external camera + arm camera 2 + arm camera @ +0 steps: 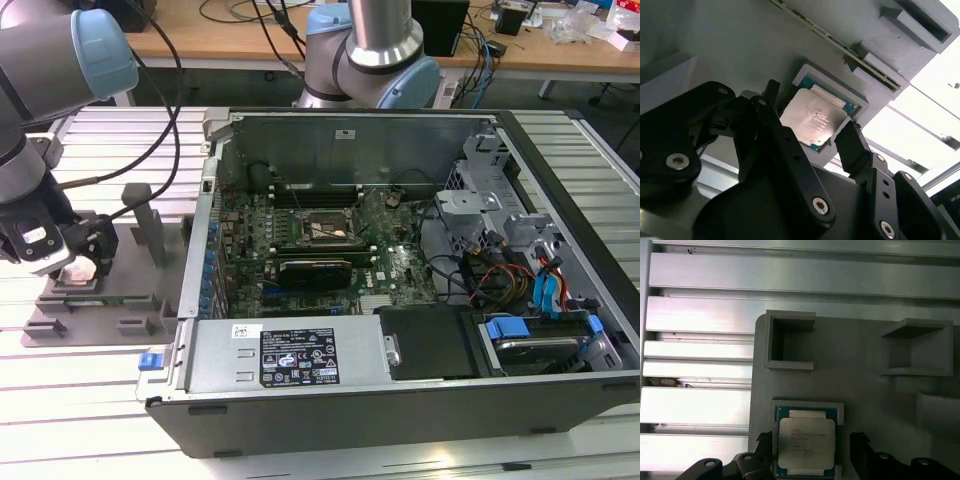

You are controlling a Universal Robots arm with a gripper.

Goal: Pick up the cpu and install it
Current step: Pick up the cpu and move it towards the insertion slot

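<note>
Straddling the faintly printed cpu (812,120) in its grey tray (740,40), the hand (811,107) is spread wide, gripping nothing.

**Obscured and Cropped Items**

Cpu (815,117): one edge sits behind a finger (785,142) of the gripper (810,107) in the second wrist view. In the exterior view the gripper masks part of it.
Tray (860,390): cropped by the frame in both wrist views.
Arm (40,60): cut off at the exterior view's left edge.

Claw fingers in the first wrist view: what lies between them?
The cpu, seated in the grey tray, with a bare gap to each finger of the open claw; first wrist view.
</note>
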